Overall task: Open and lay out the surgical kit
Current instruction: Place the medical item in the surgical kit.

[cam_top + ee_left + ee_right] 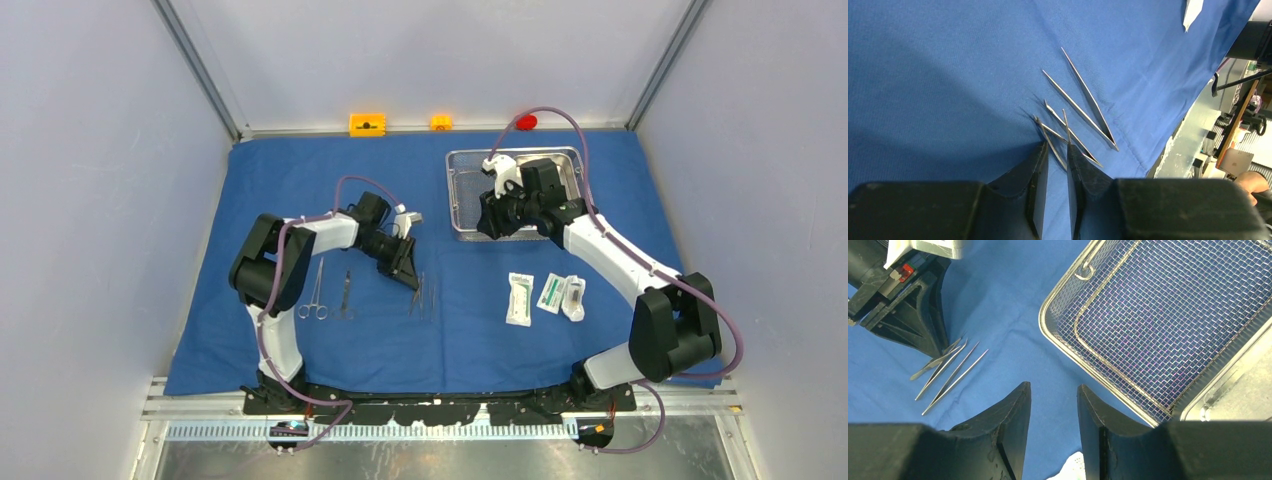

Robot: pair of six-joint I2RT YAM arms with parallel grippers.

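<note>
The blue cloth (250, 180) lies spread flat. The wire-mesh basket (462, 200) stands at the back right and its mesh shows in the right wrist view (1168, 315). The steel tray (1243, 390) sits at its right side. Tweezers (425, 295) lie mid-cloth, with scissors and forceps (315, 290) to their left. Three white packets (520, 298) lie on the right. My left gripper (1057, 147) is low over the cloth, jaws a narrow gap apart, with the middle of a tweezers between the fingertips. My right gripper (1054, 387) is open and empty over the cloth by the basket's near-left corner.
A red block (526, 122) and two orange blocks (367, 124) sit past the cloth's back edge. Grey walls close in the left, right and back. The right arm (600, 250) reaches over the basket. The cloth's near edge meets a metal rail (440, 400).
</note>
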